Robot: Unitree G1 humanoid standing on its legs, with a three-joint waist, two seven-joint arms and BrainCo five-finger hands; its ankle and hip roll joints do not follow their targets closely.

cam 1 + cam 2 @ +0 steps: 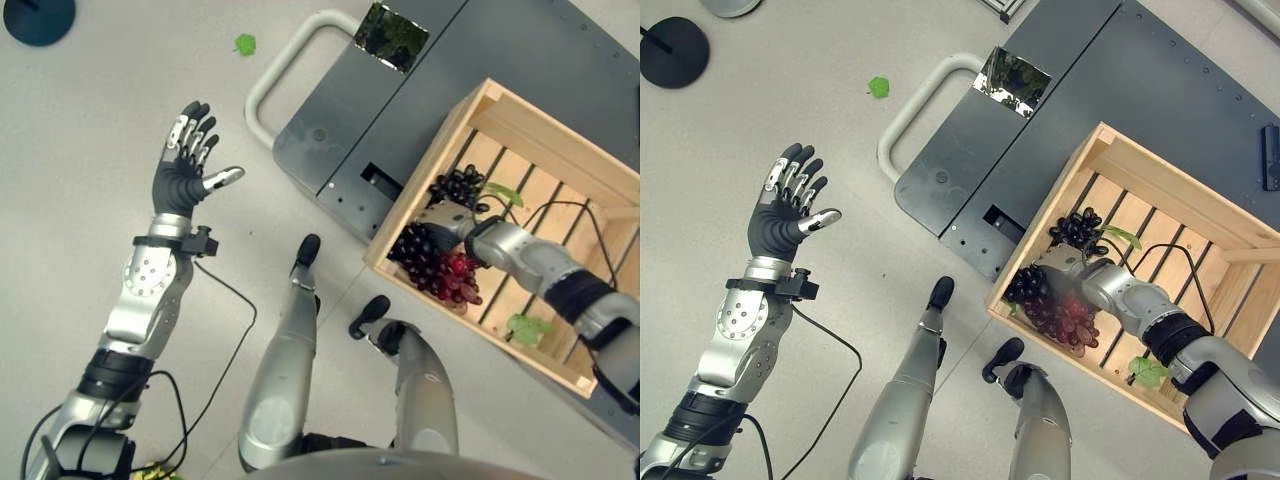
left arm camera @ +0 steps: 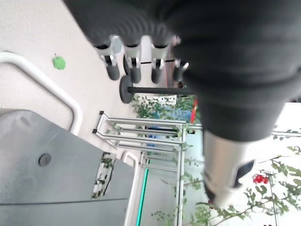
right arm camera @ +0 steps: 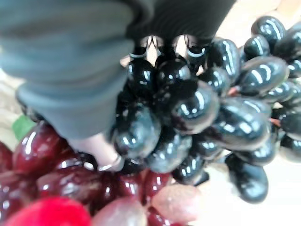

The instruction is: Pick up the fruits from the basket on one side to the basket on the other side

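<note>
Cart (image 1: 520, 70): a dark grey flat cart with a pale looped handle (image 1: 290, 60) stands on the floor and carries the crate.
Crate (image 1: 455, 140): a wooden slatted box on the cart's near corner; green leaves lie on its slats.
Grapes in crate: a black bunch (image 1: 460, 185) lies by the crate's left wall, more black grapes and a red bunch (image 1: 458, 278) in the near left corner, all touching.
Right hand (image 1: 447, 222): reaches into the crate among the bunches; in the right wrist view its fingers (image 3: 141, 49) are buried behind black grapes, so I cannot tell how they stand.
Left hand (image 1: 187, 160): raised over the bare floor, well apart from the crate, fingers straight and spread, holding nothing.
Loose leaf (image 1: 245, 44): on the floor beyond the cart handle.
</note>
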